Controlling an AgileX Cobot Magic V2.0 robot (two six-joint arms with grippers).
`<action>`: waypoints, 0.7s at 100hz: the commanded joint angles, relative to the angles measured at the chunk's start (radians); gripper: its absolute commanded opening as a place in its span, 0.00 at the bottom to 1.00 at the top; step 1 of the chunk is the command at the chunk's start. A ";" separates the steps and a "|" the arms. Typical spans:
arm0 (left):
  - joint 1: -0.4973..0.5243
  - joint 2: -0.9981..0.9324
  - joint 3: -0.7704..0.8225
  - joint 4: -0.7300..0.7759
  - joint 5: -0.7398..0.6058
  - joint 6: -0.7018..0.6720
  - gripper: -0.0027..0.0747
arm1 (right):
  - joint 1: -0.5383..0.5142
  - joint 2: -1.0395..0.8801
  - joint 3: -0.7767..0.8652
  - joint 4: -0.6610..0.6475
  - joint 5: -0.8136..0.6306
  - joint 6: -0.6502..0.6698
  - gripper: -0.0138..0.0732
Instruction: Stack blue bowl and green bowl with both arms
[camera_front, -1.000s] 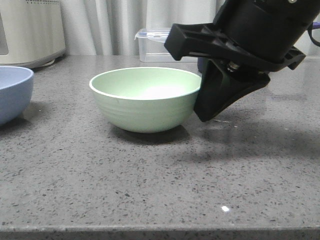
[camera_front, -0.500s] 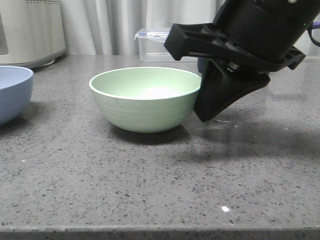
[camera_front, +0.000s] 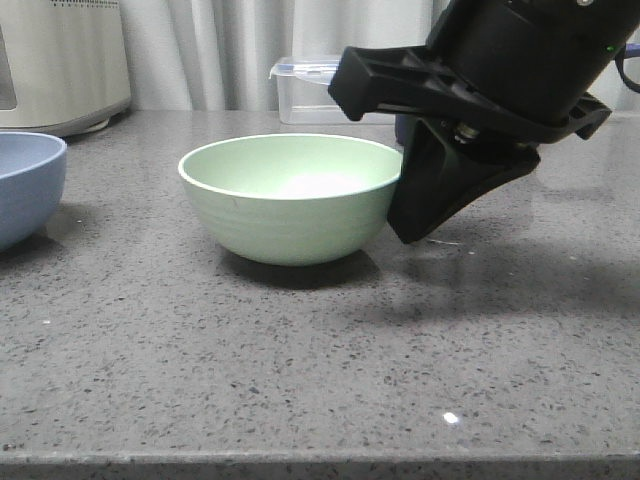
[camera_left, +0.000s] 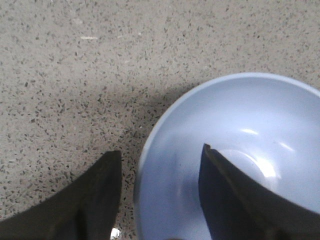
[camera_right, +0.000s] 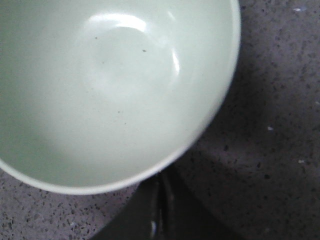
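Two bowls, two arms on the speckled counter (camera_front: 300, 380).
Left gripper (camera_left: 160, 192) spread open astride the blue bowl (camera_left: 240, 150) rim; right gripper (camera_front: 425, 215) beside the green bowl (camera_front: 290, 195) at frame centre, grip unclear.

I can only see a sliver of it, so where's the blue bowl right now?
In the front view the blue bowl sits at the counter's far left edge, left of the green bowl; the left gripper's fingers straddle its rim.
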 joint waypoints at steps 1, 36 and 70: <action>0.002 -0.005 -0.036 -0.006 -0.031 -0.010 0.48 | 0.001 -0.027 -0.023 0.013 -0.046 -0.014 0.08; 0.002 0.030 -0.036 0.001 0.012 -0.010 0.46 | 0.001 -0.027 -0.023 0.013 -0.046 -0.014 0.08; 0.002 0.030 -0.036 0.010 0.017 -0.010 0.01 | 0.001 -0.027 -0.023 0.013 -0.045 -0.014 0.08</action>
